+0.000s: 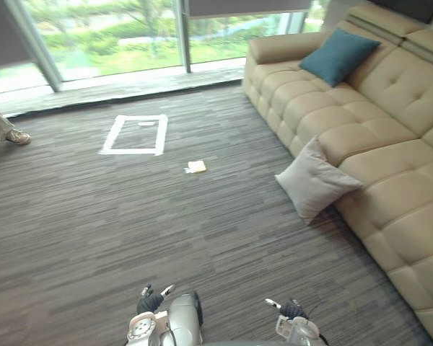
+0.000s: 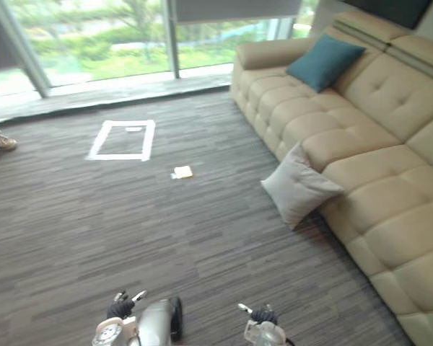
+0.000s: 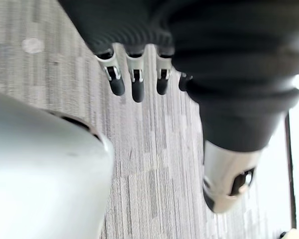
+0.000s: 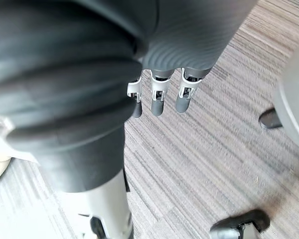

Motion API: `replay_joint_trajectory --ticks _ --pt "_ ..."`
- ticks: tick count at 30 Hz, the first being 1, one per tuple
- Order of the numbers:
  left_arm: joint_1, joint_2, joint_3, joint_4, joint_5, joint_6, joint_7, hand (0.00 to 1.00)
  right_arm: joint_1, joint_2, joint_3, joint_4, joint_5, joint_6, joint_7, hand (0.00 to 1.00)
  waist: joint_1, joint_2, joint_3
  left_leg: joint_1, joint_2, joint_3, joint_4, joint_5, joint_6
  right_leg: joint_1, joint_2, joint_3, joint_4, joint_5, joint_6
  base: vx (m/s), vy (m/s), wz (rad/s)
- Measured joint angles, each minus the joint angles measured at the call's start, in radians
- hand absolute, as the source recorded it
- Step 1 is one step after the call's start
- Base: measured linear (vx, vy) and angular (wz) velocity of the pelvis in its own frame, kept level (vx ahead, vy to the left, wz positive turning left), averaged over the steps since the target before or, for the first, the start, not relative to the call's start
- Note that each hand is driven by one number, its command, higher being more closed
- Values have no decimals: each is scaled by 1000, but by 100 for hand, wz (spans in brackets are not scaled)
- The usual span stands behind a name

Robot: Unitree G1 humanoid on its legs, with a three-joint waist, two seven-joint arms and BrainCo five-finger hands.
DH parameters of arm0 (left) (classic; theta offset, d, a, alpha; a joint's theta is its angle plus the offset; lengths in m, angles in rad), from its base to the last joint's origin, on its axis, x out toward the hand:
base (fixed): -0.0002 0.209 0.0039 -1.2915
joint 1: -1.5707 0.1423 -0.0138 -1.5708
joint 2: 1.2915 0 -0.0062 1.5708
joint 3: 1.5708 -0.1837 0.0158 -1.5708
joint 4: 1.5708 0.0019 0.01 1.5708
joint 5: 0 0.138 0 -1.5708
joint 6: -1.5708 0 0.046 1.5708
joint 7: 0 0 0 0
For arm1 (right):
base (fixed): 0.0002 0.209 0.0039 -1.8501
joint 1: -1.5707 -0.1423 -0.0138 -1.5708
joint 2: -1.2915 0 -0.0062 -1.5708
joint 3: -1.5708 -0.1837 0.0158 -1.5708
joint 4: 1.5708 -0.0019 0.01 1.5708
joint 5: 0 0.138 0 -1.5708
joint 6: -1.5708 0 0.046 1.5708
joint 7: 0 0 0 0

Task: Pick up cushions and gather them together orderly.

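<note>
A light grey cushion (image 1: 314, 180) stands on the carpet, tilted against the front of the beige sofa (image 1: 390, 144). A teal cushion (image 1: 339, 54) leans on the sofa's backrest near its far armrest. My left hand (image 1: 150, 300) and right hand (image 1: 291, 311) hang low at the near edge, well short of both cushions. In the left wrist view the left hand's fingers (image 3: 134, 82) point straight down over bare carpet, holding nothing. In the right wrist view the right hand's fingers (image 4: 159, 97) are likewise straight and empty.
A white tape rectangle (image 1: 135, 135) marks the carpet near the window wall. A small yellow paper (image 1: 196, 166) lies on the floor between it and the sofa. A person's shoe (image 1: 16, 136) shows at the far left.
</note>
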Motion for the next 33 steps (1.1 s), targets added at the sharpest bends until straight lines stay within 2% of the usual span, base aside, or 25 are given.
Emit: replay_joint_trajectory --ticks 1,2,4,5,6,9,11,13,14,15,16,17,18,19,20,21,23,24,25,26,28,30,31,32,33 --pt "-9 8 -2 14 -1 5 2 0 0 -1 -3 -6 -1 -2 0 0 -3 -2 9 50 -7 24 -4 -31 5 -65 -21 -2 159 65 32 493 292 -64" --pt "-15 11 -2 30 0 17 2 0 -1 -4 -14 -10 -1 -8 2 0 -6 6 21 112 -11 40 -9 -61 5 -112 -43 -29 298 89 44 389 206 -43" --pt "-13 13 -6 59 9 24 3 0 2 -8 -20 -38 -7 -20 8 0 -23 14 24 245 -14 60 -56 -103 3 -172 -83 -143 430 76 18 497 179 -23" --pt "-14 15 -16 60 12 27 2 0 6 -4 -19 -45 -13 -22 12 0 -33 15 22 301 -13 74 -102 -109 -1 -215 -96 -208 428 63 2 512 147 -11" --pt "-14 15 -22 61 12 29 1 0 6 -4 -20 -54 -21 -26 13 0 -42 16 22 337 -13 80 -135 -112 -7 -255 -102 -254 402 56 2 421 82 -17" --pt "-14 16 -27 85 12 35 1 0 4 -9 -59 -77 -29 -27 19 0 -48 25 27 469 -5 139 -242 -103 -27 -352 -103 -439 165 40 -15 498 40 -27" --pt "-13 17 -54 96 16 36 -1 0 -5 -14 -76 -83 -28 -27 21 0 -55 39 34 546 -2 169 -307 -102 -60 -379 -65 -539 -44 91 -64 538 -14 -25" --pt "-6 17 -63 95 29 35 -4 0 -4 -13 -76 -83 -29 -27 21 0 -56 36 33 609 -15 178 -337 -112 -96 -378 -14 -552 -198 215 -124 632 -71 -19" --pt "-4 22 -61 100 37 35 -5 0 10 -10 -75 -85 -27 -28 21 0 -60 22 24 646 -33 166 -328 -127 -120 -368 -9 -543 -218 249 -249 809 -117 -34" --pt "-7 -5 -58 110 41 37 -6 0 -5 -36 -76 -86 -27 -26 22 0 -54 79 24 660 10 159 -292 -128 -133 -369 15 -551 -157 223 -243 645 -125 -19" --pt "-9 -23 -58 108 44 36 -7 0 -1 -43 -81 -89 -25 -26 23 0 -72 91 12 605 34 115 -164 -115 -153 -363 28 -542 -149 154 -215 487 -122 -22" --pt "-13 -37 -54 105 44 36 -7 0 -7 -49 -84 -91 -25 -24 23 0 -76 109 15 548 71 78 -24 -100 -148 -347 44 -542 -146 131 -217 452 -176 -10" --pt "-15 -44 -38 88 49 35 -13 0 -10 -54 -86 -94 -25 -23 22 0 -75 131 23 458 119 18 195 -25 -121 -309 79 -536 -169 111 -221 523 -177 -44" --pt "-12 -45 -36 83 49 35 -17 0 -14 -56 -85 -83 -24 -22 20 0 -66 142 26 389 159 -25 362 -21 -113 -264 111 -520 -192 97 -227 485 -132 -58" --pt "-8 -44 -31 76 49 35 -20 0 -18 -53 -83 -75 -23 -22 19 0 -64 138 29 351 174 -40 442 -30 -120 -231 127 -504 -204 85 -227 450 -86 -75" --pt "-7 -36 -21 65 49 34 -21 0 -25 -46 -70 -60 -22 -18 19 0 -61 118 43 298 179 -47 514 -56 -119 -173 138 -471 -225 68 -233 428 -85 -67" --pt "-6 -24 -20 45 45 33 -20 0 -28 -34 -61 -43 -15 -17 19 0 -56 97 52 201 169 -60 512 -89 -107 -109 143 -429 -264 53 -218 409 -76 -72" --pt "-4 -31 -19 27 34 31 -19 0 -25 -33 -58 -38 -14 -14 18 0 -40 90 49 141 160 -63 432 -110 -90 -80 154 -384 -282 48 -206 333 -12 -83" --pt "-4 -35 -18 21 29 28 -18 0 -26 -33 -58 -37 -14 -13 15 0 -35 94 50 109 143 -84 374 -119 -76 -65 155 -362 -286 42 -197 404 49 -94" --pt "-4 -39 -15 19 26 24 -18 0 -28 -32 -57 -38 -13 -12 9 0 -34 97 51 68 107 -120 295 -127 -67 -48 155 -324 -290 34 -187 354 133 -88" --pt "-5 -47 -4 18 13 12 -12 0 -35 -28 -42 -37 -10 -11 0 0 -27 100 53 21 31 -227 160 -125 -73 -18 152 -257 -304 20 -173 328 196 -100" --pt "-5 -50 -2 17 8 8 -5 0 -33 -27 -14 -34 -4 -11 -3 0 -18 98 51 5 -19 -324 18 -100 -88 -18 152 -186 -291 -8 -147 322 301 -115" --pt "-5 -49 -1 19 6 8 -2 0 -29 -29 7 -31 -2 -11 -8 0 -13 94 46 17 -24 -340 -12 -23 -79 -19 156 -128 -269 -33 -124 318 304 -132" --pt "-4 -44 0 21 5 9 -2 0 -21 -23 12 -31 1 -9 -9 0 -6 89 33 30 -22 -312 -6 8 -71 -18 157 -76 -263 -45 -107 352 337 -141" --pt "-4 -35 0 21 8 9 -2 0 -14 -15 13 -31 2 -8 -10 0 0 72 22 38 -22 -278 4 -14 -57 -19 148 -38 -265 -50 -95 370 333 -127"
